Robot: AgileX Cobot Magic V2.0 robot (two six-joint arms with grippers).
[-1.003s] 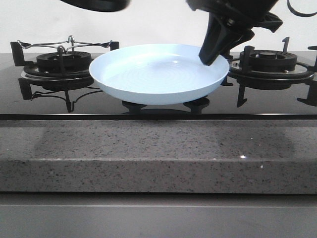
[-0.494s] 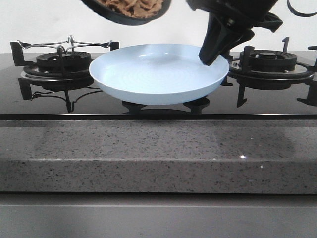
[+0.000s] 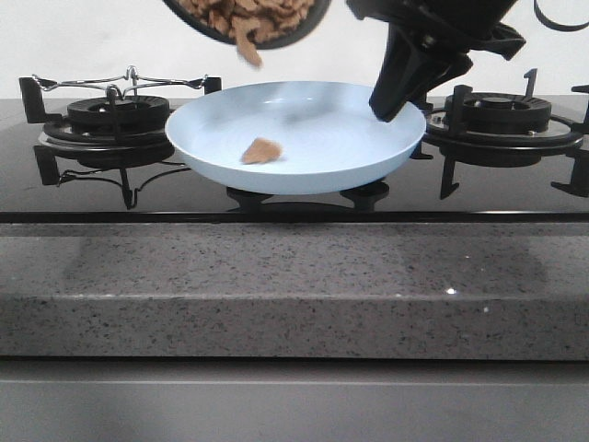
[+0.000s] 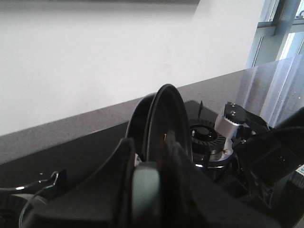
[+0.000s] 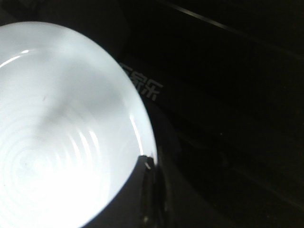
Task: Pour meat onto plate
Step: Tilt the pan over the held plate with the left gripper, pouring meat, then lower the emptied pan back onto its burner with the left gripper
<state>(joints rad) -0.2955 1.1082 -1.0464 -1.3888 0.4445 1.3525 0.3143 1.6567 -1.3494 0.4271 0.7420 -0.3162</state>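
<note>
- Front view showing the black pan (image 3: 247,20) tilting further at upper centre than half a second ago, with one piece now lying on the plate (image 3: 304,170) and another dropping from the lip.
- Meaning the pour has only just begun; most of the meat (image 3: 244,14), thin orange-brown slices, heaped in the pan above the plate's left half.
- Plate round, shallow, smooth pale blue, held tilted centre frame just above the glossy black stove (image 3: 515,189) between two burners.
- Left gripper (image 4: 149,164) clamping the pan's handle, the pan seen edge-on in the left wrist view.
- Right gripper (image 3: 391,103) pinching the plate's right rim, steadying it.
- Speckled grey stone counter (image 3: 294,285) filling the lower frame.
</note>
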